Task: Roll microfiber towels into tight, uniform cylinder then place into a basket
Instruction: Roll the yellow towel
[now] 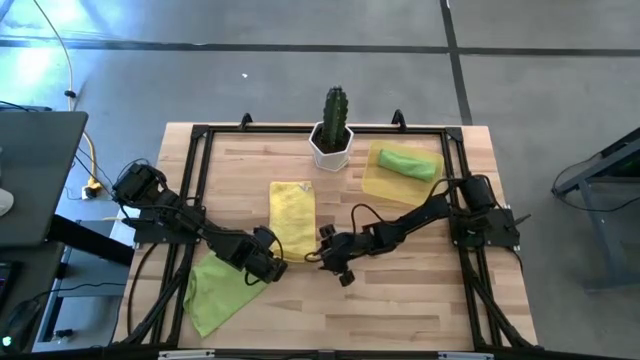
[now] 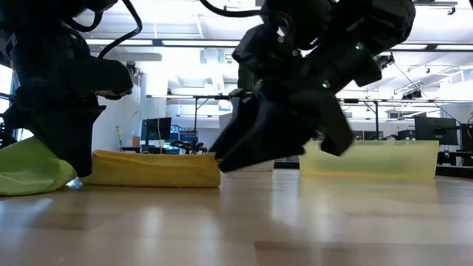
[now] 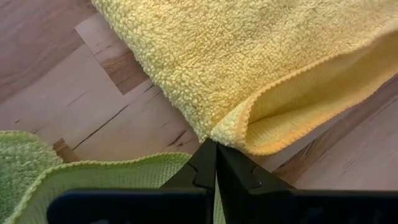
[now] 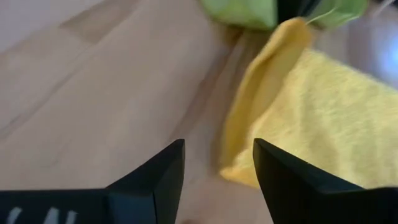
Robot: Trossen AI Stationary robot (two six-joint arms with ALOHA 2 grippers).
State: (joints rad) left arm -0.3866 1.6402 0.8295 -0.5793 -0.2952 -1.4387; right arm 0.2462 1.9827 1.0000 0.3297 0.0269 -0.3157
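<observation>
A bright yellow microfiber towel, folded into a strip, lies flat on the table's middle. My left gripper is shut, with its tips at the strip's near left corner. My right gripper is open and low at the strip's near right corner, which lies between and just beyond its fingers without touching them. A lime-green towel lies crumpled at the near left, partly under my left gripper. Another green towel lies rolled up in the pale yellow basket at the far right. My left gripper's shut fingertips meet the yellow towel's near left corner, coming steeply from above. I cannot tell whether they pinch the folded edge or only rest against it. The towel lies on the table, and its top layer gapes open beside the tips.
A cactus in a white pot stands at the far middle, left of the basket. A black frame runs round the table's edges. Bare wood lies toward the near right.
</observation>
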